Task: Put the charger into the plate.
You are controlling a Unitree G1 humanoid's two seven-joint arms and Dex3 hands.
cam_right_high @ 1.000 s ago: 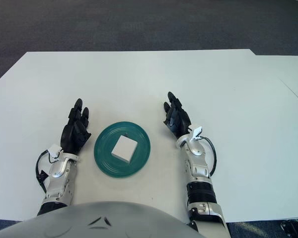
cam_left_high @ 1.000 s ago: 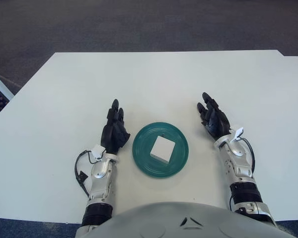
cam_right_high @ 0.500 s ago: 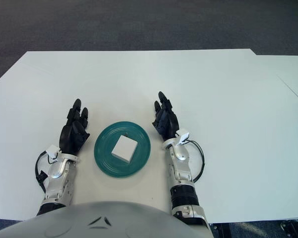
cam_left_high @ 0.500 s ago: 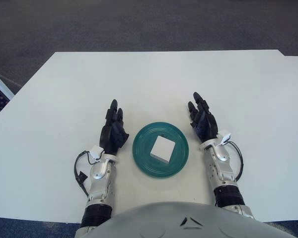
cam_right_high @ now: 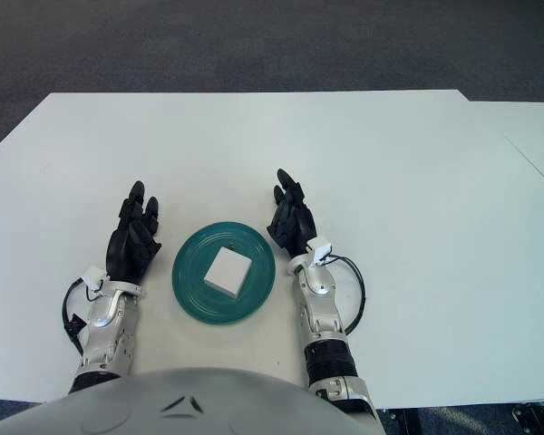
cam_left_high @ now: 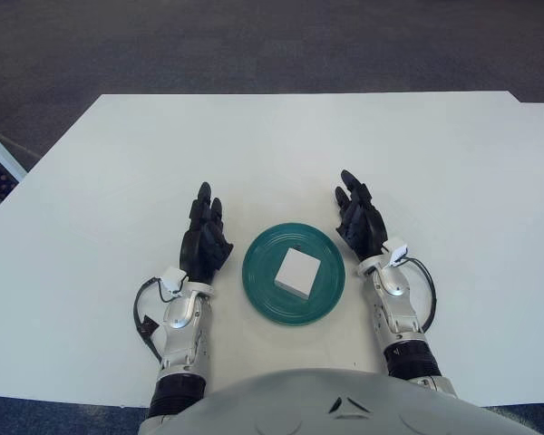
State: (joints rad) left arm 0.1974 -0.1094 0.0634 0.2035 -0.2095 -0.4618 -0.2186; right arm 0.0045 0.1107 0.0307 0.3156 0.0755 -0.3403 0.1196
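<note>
The white square charger (cam_left_high: 296, 272) lies flat in the middle of the teal plate (cam_left_high: 260, 288) on the white table, near my body. My left hand (cam_left_high: 204, 240) is held above the table just left of the plate, fingers stretched out and empty. My right hand (cam_left_high: 359, 220) is just right of the plate's rim, fingers stretched out and empty. Neither hand touches the charger.
The white table (cam_left_high: 299, 145) stretches wide ahead and to both sides. A second table edge (cam_right_high: 535, 154) adjoins at the right. Dark carpet lies beyond the far edge.
My right hand has moved left, from well right of the plate to close beside its rim. The left hand, plate and charger have stayed put.
</note>
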